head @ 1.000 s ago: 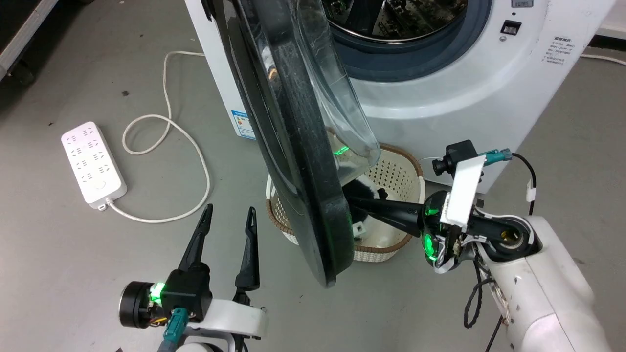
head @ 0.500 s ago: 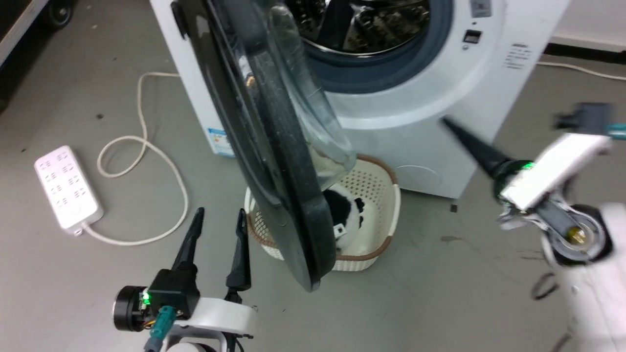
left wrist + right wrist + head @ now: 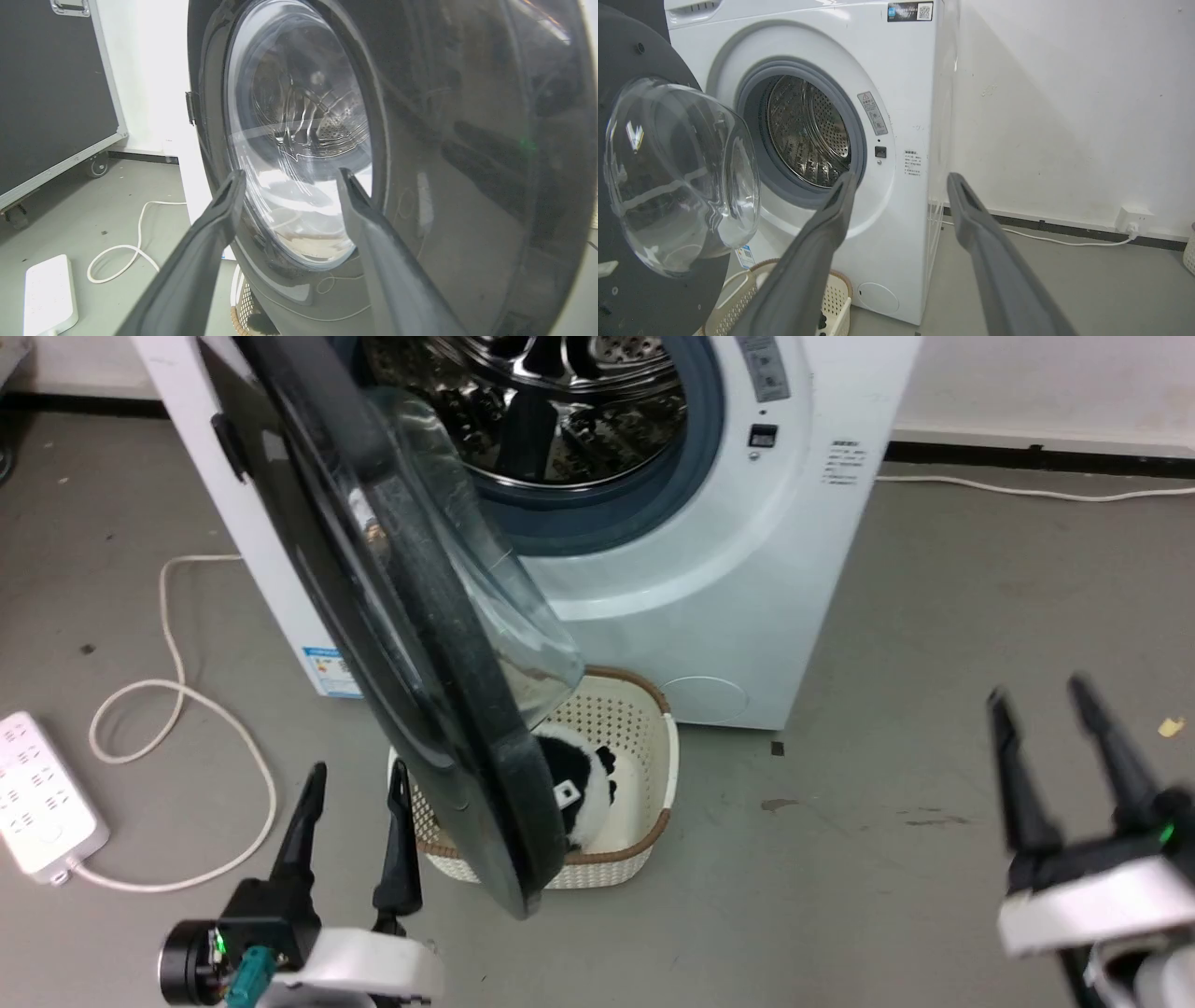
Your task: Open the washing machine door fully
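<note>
The washing machine (image 3: 747, 569) is a white box with its steel drum (image 3: 541, 401) exposed. Its door (image 3: 392, 644), a big glossy black disc with a clear glass bowl (image 3: 485, 616), stands swung out towards me, edge-on in the head view. In the right wrist view the door (image 3: 626, 289) and its glass bowl (image 3: 677, 172) are at the left, beside the drum (image 3: 808, 133). My left gripper (image 3: 355, 779) is open, just left of the door's lower rim, touching nothing. In the left wrist view my left gripper (image 3: 289, 175) faces the door's outer face (image 3: 467, 163). My right gripper (image 3: 1036, 695) is open, far right over the floor.
A cream basket (image 3: 635, 728) holding a black-and-white soft toy (image 3: 579, 784) sits on the floor under the door. A white power strip (image 3: 37, 793) and its looped cable (image 3: 187, 709) lie at the left. A wall socket (image 3: 1134, 217) is at the right.
My right gripper has left the door's lower rim, opened, and swung away to the right. The head camera has shifted, so the machine now sits further left. The left gripper stays open.
</note>
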